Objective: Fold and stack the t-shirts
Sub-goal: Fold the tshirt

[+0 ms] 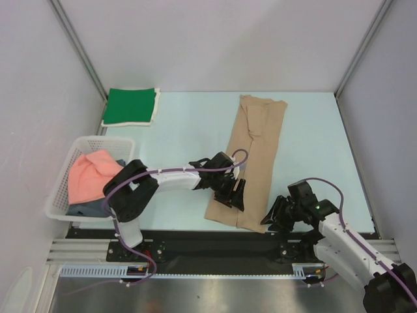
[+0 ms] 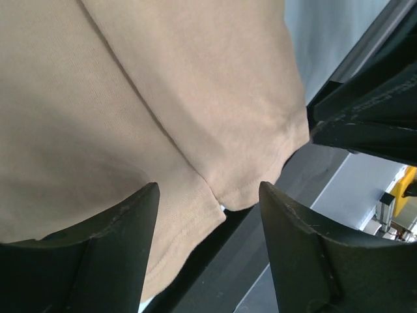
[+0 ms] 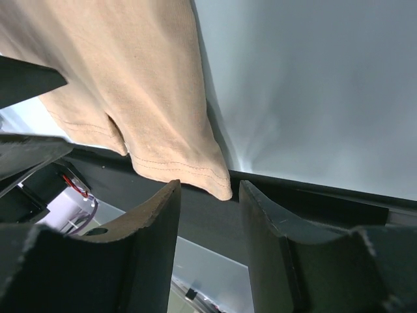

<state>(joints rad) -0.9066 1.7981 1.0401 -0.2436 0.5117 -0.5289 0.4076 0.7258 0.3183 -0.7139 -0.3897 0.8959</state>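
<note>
The tan t-shirt [image 1: 254, 156] lies folded lengthwise into a long strip, its hem at the table's near edge. My left gripper [image 1: 233, 195] is open over the hem's left part; in the left wrist view the tan cloth [image 2: 163, 98] lies between and beyond its fingers. My right gripper [image 1: 272, 218] is open just right of the hem's right corner [image 3: 218, 186]. The green t-shirt [image 1: 130, 105] lies folded at the far left. The salmon pink t-shirt [image 1: 91, 175] sits on the dark grey-blue one [image 1: 91, 208] in the basket.
A white lattice basket [image 1: 62, 195] stands at the table's left edge. A black rail [image 1: 195, 244] runs along the near edge below the shirt's hem. Grey walls enclose the table on three sides.
</note>
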